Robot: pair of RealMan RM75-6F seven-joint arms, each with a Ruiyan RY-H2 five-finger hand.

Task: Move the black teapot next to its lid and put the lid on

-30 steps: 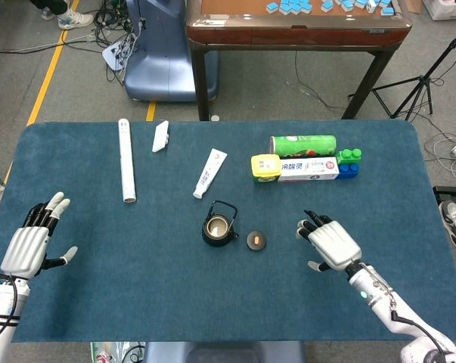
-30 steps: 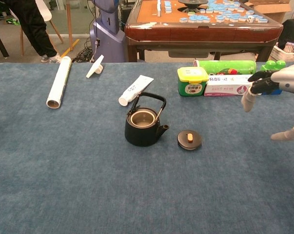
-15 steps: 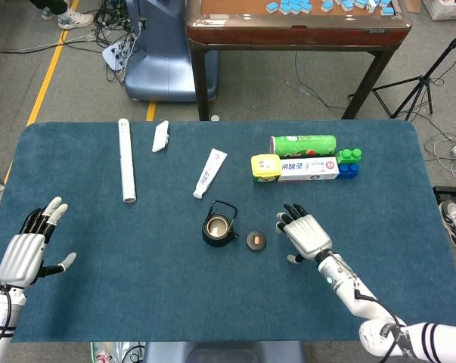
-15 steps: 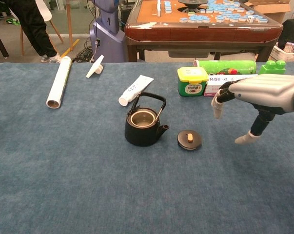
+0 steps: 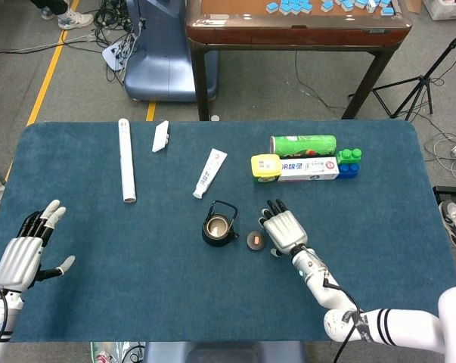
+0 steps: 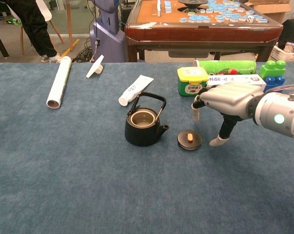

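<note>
The black teapot [image 5: 218, 227] [image 6: 143, 125] stands uncovered at the table's middle, handle upright, spout toward its lid. The round black lid [image 5: 256, 240] [image 6: 189, 139] with an orange knob lies flat just right of the spout, a small gap apart. My right hand [image 5: 285, 231] [image 6: 226, 100] hovers just right of and above the lid, fingers spread, thumb pointing down, holding nothing. My left hand [image 5: 23, 253] stays over the table's near left edge with fingers apart and empty; the chest view does not show it.
A white toothpaste tube [image 5: 210, 172] lies behind the teapot. A yellow-lidded tub [image 5: 265, 167], green can [image 5: 303, 144], toothpaste box [image 5: 308, 171] and toy blocks [image 5: 349, 162] sit behind my right hand. A white roll [image 5: 126, 169] and small white piece [image 5: 160, 136] lie far left.
My right hand has swept leftward from the right side until it hangs beside the lid. My left hand drifted slightly back toward me. Teapot and lid have not moved.
</note>
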